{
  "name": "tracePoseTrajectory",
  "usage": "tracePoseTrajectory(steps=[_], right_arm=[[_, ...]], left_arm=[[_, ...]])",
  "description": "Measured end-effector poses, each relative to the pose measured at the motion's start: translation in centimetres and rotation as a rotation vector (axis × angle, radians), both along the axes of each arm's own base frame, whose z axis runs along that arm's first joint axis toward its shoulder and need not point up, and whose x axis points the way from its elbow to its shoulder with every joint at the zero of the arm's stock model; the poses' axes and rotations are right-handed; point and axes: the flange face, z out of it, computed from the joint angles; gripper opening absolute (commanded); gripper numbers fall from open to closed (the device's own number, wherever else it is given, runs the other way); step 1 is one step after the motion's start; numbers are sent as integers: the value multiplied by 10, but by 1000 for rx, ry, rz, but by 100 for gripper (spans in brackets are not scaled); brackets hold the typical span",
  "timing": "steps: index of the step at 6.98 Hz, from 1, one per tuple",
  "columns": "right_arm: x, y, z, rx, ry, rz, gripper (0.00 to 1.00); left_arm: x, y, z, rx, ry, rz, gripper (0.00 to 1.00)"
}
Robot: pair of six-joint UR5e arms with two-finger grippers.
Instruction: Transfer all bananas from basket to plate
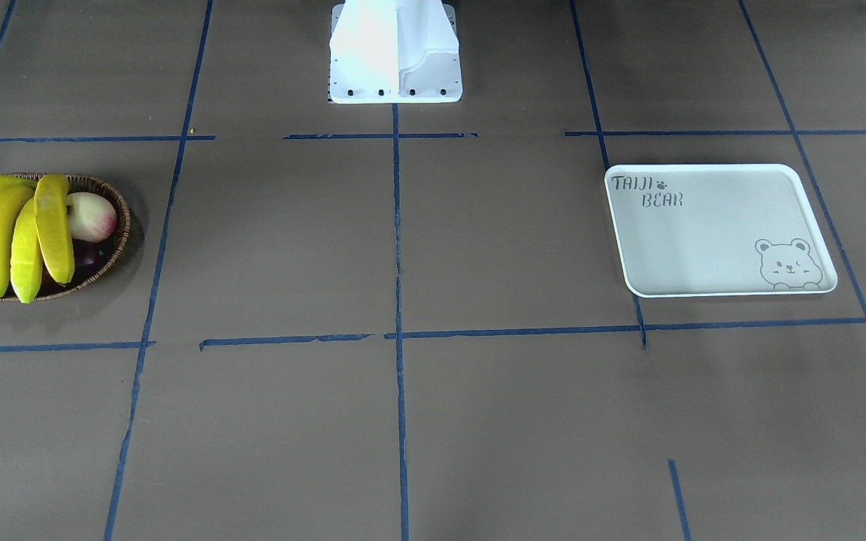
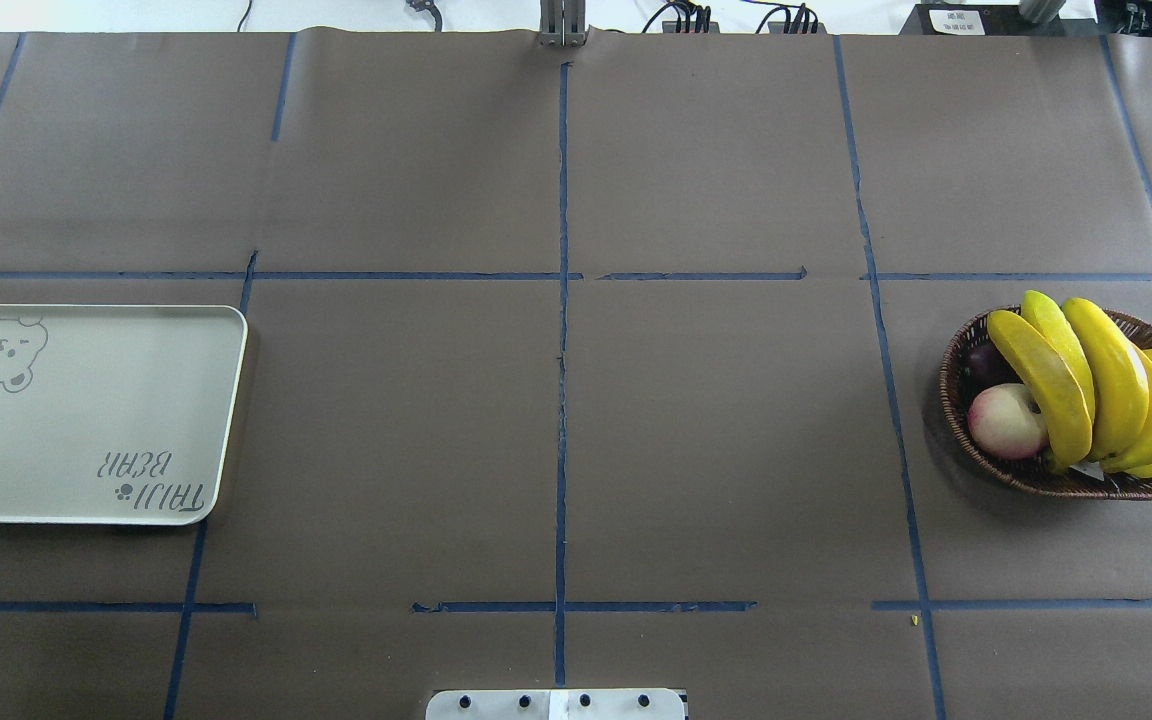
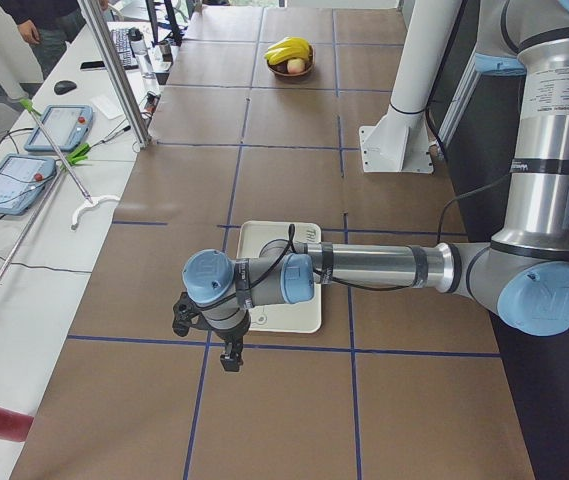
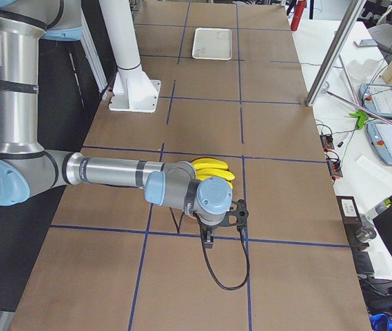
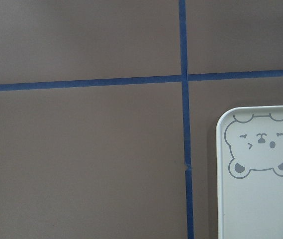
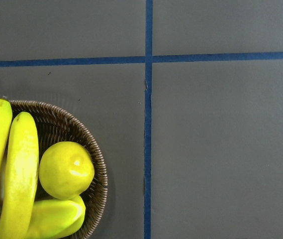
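Several yellow bananas (image 1: 12,233) lie piled in the brown wicker basket (image 1: 123,218). In the overhead view the bananas (image 2: 1096,385) and basket (image 2: 956,400) are at the table's right. The right wrist view shows the bananas (image 6: 12,169) and the basket rim (image 6: 94,154). The white bear-printed plate (image 2: 86,420) lies bare at the table's left; it also shows in the front view (image 1: 704,225) and the left wrist view (image 5: 260,209). My left gripper (image 3: 226,352) hangs above the plate's near edge. My right gripper (image 4: 209,238) hangs above the basket's near side. Both are open.
The basket also holds a pink-white peach (image 2: 1004,420), a dark purple fruit (image 2: 984,362) and a rounded yellow fruit (image 6: 65,170). The white robot base (image 1: 395,52) stands at the table's middle edge. A metal pole (image 3: 114,70) and tablets stand on the operators' side.
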Motion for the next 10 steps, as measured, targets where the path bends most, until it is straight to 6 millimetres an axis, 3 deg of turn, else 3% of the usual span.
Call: tracePoseTrajectory(steps=[10], right_arm=[[2, 0, -2, 0, -3, 8, 100]], left_arm=[[0, -2, -6, 30, 0, -1, 100]])
